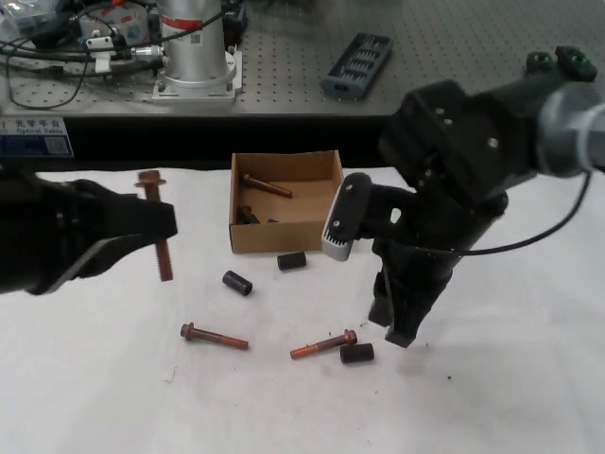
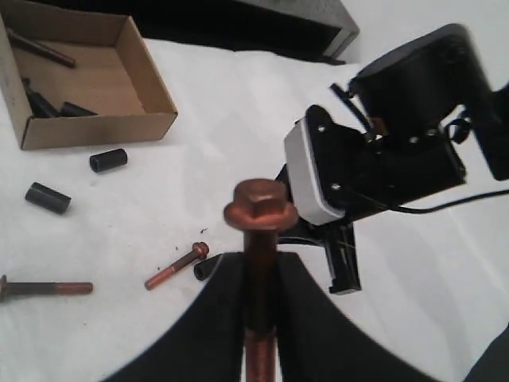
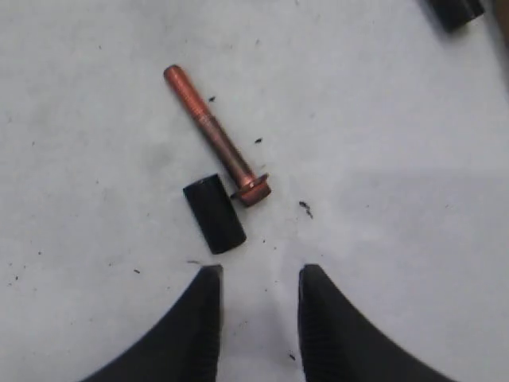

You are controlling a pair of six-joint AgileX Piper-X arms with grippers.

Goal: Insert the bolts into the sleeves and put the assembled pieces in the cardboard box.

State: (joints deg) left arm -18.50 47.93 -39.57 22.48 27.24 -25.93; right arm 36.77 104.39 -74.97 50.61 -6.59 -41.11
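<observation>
My left gripper (image 1: 156, 227) is shut on a copper bolt (image 2: 258, 231) and holds it upright, head up, above the cloth to the left of the cardboard box (image 1: 274, 236). Over at the right, my right gripper (image 3: 258, 294) is open and points down, just above a black sleeve (image 3: 215, 213) lying on the cloth. A second copper bolt (image 3: 216, 135) lies with its head touching that sleeve. A third bolt (image 1: 215, 336) lies further left. Two more sleeves (image 1: 237, 283) (image 1: 292, 261) rest in front of the box. Inside the box lie a bolt (image 1: 266, 185) and some dark pieces.
White cloth covers the bench. Behind it runs a dark perforated table with a metal post (image 1: 194, 47), cables and a grey rack (image 1: 357, 62). Open cloth lies along the near edge and at the far right.
</observation>
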